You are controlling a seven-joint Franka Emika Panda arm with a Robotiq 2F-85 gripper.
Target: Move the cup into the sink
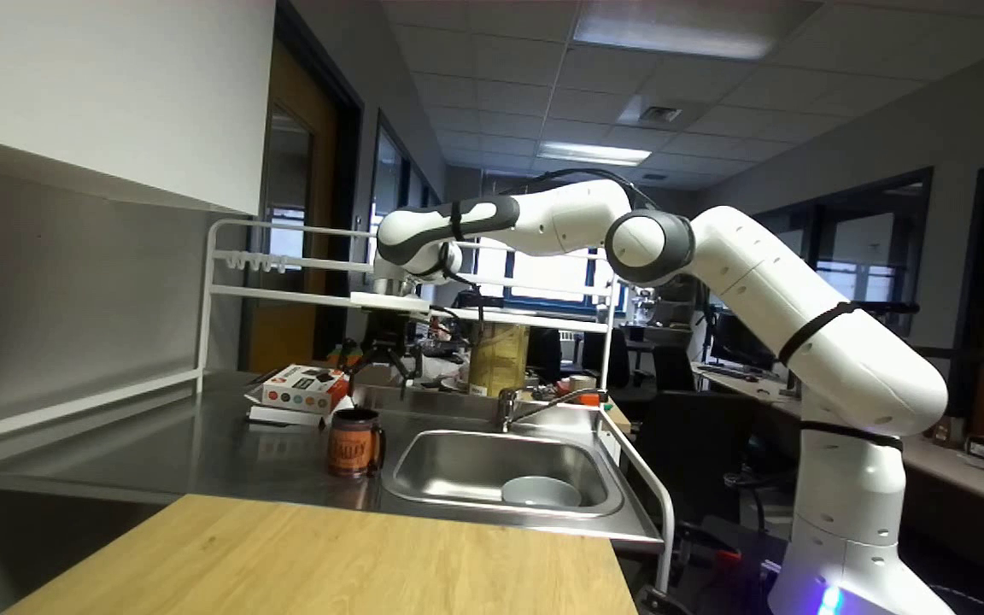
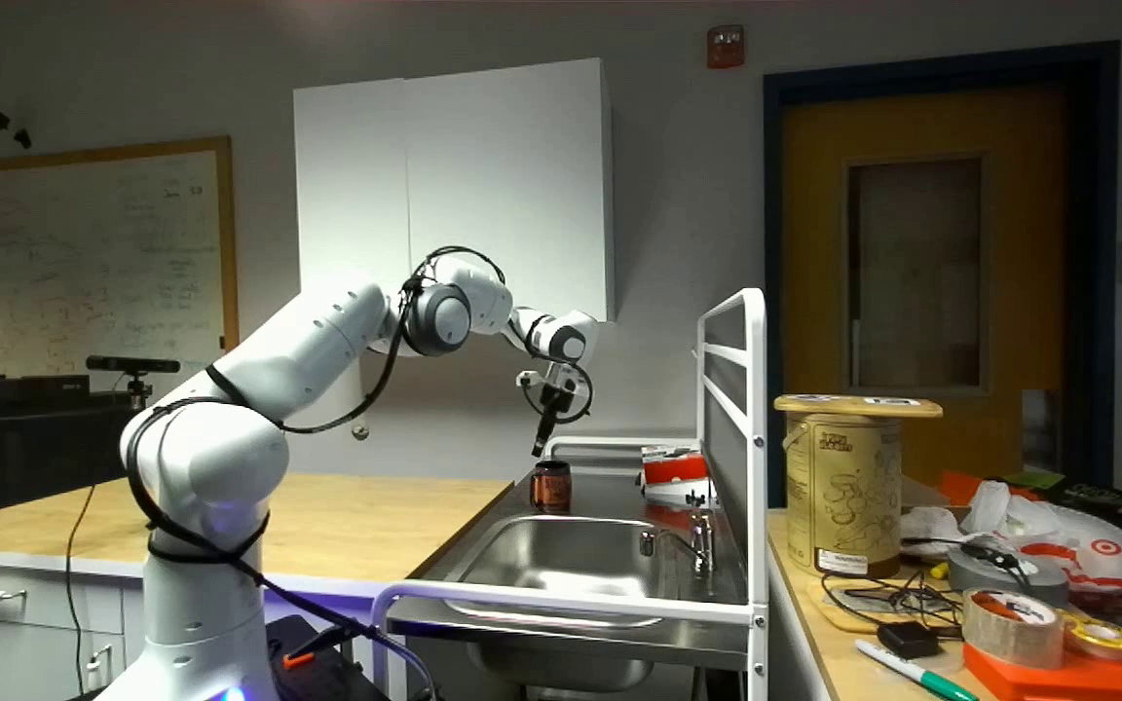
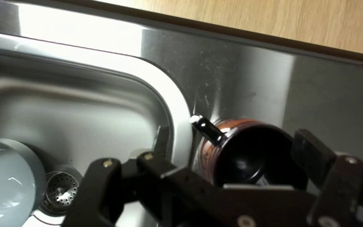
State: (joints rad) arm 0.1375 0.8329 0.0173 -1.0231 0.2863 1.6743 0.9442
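Bowl in sink, cup on countertop

I have my arm raised on its upright base, the upper link slanting up to the bent elbow. From there my forearm stretches out with a slight fall to the wrist, which turns downward. In an exterior view my gripper hangs beneath it, pointing down with a slight lean. Its two black fingers stand well apart in the wrist view, one on each side of the gap, their inner faces turned toward each other.
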